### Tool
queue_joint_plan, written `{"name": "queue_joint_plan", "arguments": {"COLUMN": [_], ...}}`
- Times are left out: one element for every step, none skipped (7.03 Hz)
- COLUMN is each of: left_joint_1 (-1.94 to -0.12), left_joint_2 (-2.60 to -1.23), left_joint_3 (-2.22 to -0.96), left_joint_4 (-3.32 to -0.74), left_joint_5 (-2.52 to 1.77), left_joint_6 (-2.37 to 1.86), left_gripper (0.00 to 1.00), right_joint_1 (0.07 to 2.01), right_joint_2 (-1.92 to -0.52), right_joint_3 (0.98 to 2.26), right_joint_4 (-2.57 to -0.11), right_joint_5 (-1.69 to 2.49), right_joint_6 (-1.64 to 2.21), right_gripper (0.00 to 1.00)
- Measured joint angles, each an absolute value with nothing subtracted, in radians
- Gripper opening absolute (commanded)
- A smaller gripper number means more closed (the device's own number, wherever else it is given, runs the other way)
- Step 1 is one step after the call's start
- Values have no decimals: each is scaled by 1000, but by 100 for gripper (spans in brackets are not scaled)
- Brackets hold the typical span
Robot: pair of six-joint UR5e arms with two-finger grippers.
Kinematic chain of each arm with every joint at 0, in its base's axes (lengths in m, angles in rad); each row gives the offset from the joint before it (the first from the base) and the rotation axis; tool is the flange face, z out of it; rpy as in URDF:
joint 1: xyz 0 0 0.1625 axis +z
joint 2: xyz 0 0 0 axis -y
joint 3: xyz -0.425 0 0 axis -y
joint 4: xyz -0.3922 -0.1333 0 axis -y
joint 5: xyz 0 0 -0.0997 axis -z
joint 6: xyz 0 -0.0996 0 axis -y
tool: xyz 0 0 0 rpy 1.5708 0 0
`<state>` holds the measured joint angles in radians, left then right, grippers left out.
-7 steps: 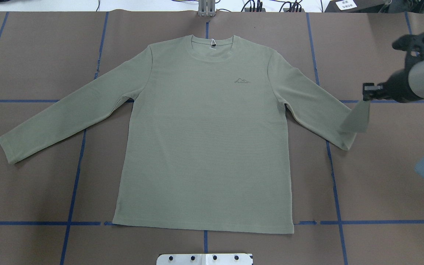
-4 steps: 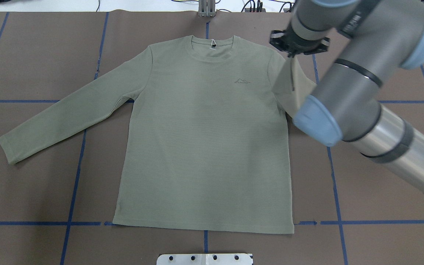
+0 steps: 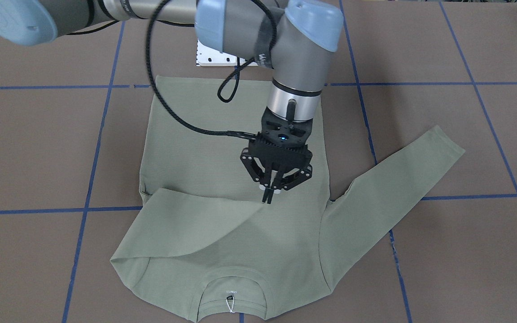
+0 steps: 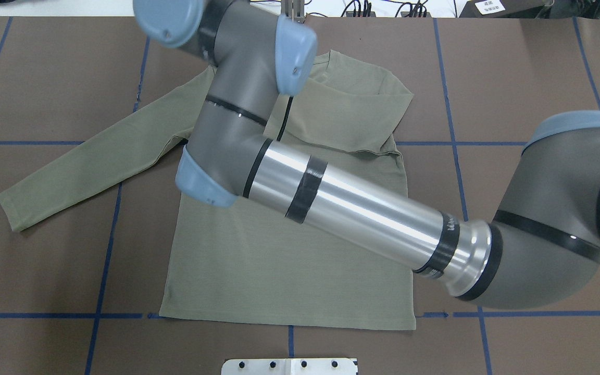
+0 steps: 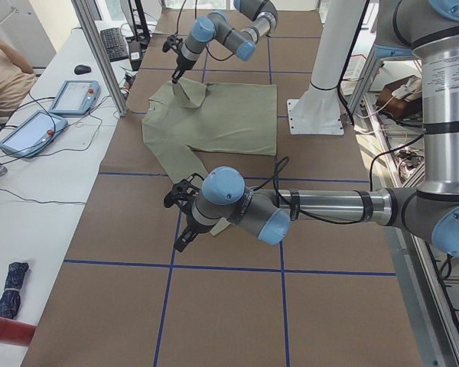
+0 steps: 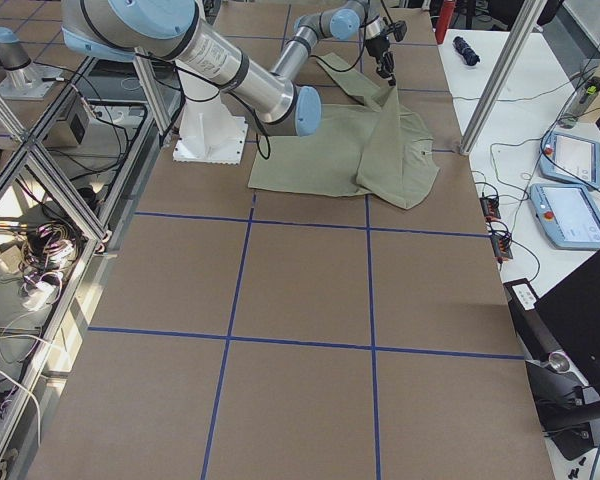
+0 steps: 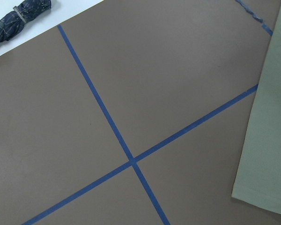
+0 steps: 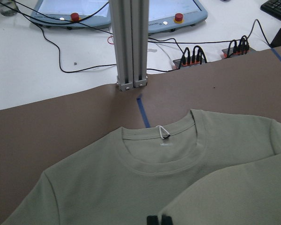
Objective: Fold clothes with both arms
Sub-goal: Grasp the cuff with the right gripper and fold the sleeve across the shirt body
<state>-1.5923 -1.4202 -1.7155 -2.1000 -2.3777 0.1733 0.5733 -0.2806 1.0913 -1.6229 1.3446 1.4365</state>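
Right gripper (image 3: 271, 194): fingers closed on end of folded sleeve (image 3: 186, 224), held high over chest of shirt (image 3: 204, 134). Sleeve's long axis is run slantwise from fingertips to shoulder fold, toward collar (image 3: 231, 287); torso directly beneath fingers. Shirt laid flat on table (image 3: 465, 251), other sleeve (image 3: 388, 188) spread outward, well apart from these fingers. Left gripper (image 5: 179, 222) set just beside that sleeve's end, so nearer to it; finger state cannot be told. Judgement: release onto chest is due next; no obstruction noted.

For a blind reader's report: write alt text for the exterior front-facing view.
The black fingers of the silver-and-grey right robot arm pinch one sleeve's cuff of a sage-green long-sleeved knit shirt, that sleeve folded across its chest. The other sleeve lies spread out on the brown, blue-taped table.
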Motion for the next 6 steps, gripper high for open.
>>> {"name": "queue_joint_plan", "arguments": {"left_joint_1": [-1592, -1592, -1592, -1592, -1592, -1592], "left_joint_2": [-1420, -1421, -1421, -1422, -1422, -1422], "left_joint_3": [-1713, -1711, -1711, -1709, -1707, -1707], "left_joint_4": [-2100, -2100, -2100, -2099, -2100, -2100], "left_joint_5": [-2378, -2378, -2378, -2378, -2378, -2378], "left_joint_6": [173, 173, 173, 173, 173, 173], "left_gripper": [100, 100, 100, 100, 100, 100], "right_joint_1": [526, 499, 487, 483, 485, 488], "right_joint_2": [-281, -274, -262, -254, -251, -249], "right_joint_3": [1055, 1045, 1043, 1037, 1028, 1014], "right_joint_4": [-1572, -1552, -1544, -1540, -1534, -1511], "right_joint_5": [1284, 1259, 1250, 1247, 1245, 1244], "right_joint_6": [1445, 1445, 1441, 1437, 1434, 1434], "right_gripper": [0, 0, 0, 0, 0, 14]}}
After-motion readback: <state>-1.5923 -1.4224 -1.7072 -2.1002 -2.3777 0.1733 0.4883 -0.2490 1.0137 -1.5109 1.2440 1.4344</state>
